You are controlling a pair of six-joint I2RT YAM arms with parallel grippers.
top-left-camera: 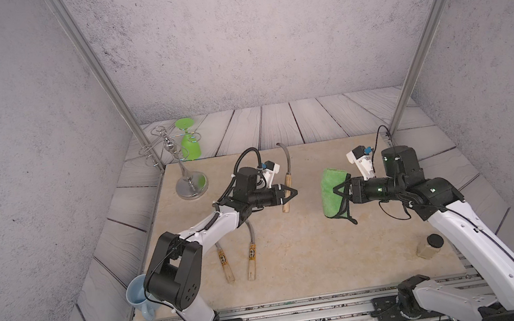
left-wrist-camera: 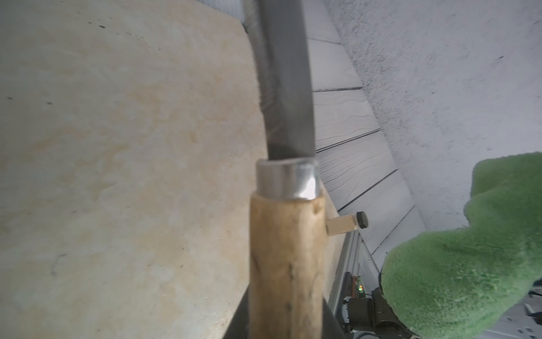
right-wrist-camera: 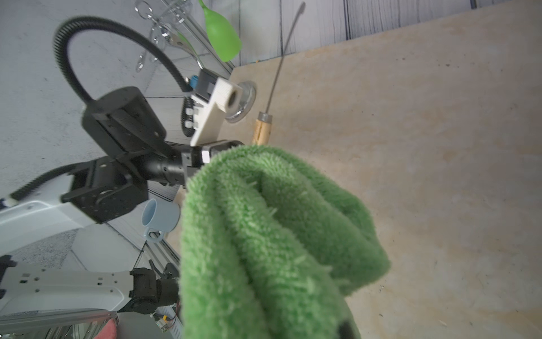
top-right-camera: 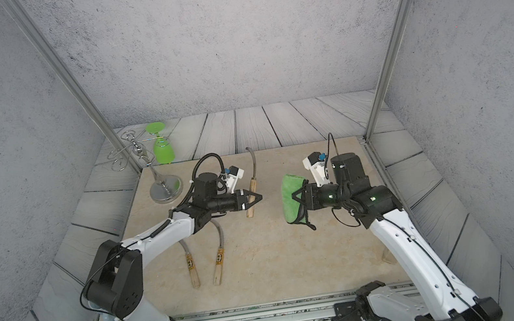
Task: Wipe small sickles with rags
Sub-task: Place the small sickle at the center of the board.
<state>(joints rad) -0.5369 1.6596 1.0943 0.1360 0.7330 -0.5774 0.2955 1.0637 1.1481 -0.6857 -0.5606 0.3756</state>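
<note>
Left claw (top-left-camera: 288, 194) tight on plain-handled grey sickle (top-left-camera: 286, 177), right claw (top-left-camera: 340, 199) tight on fuzzy green rag (top-left-camera: 329, 197).

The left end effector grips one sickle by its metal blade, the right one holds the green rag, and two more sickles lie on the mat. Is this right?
No: the left end effector grips the sickle by its wooden handle, not the blade, as both top views show. The right end effector holds the green rag, and two more sickles lie on the mat.
</note>
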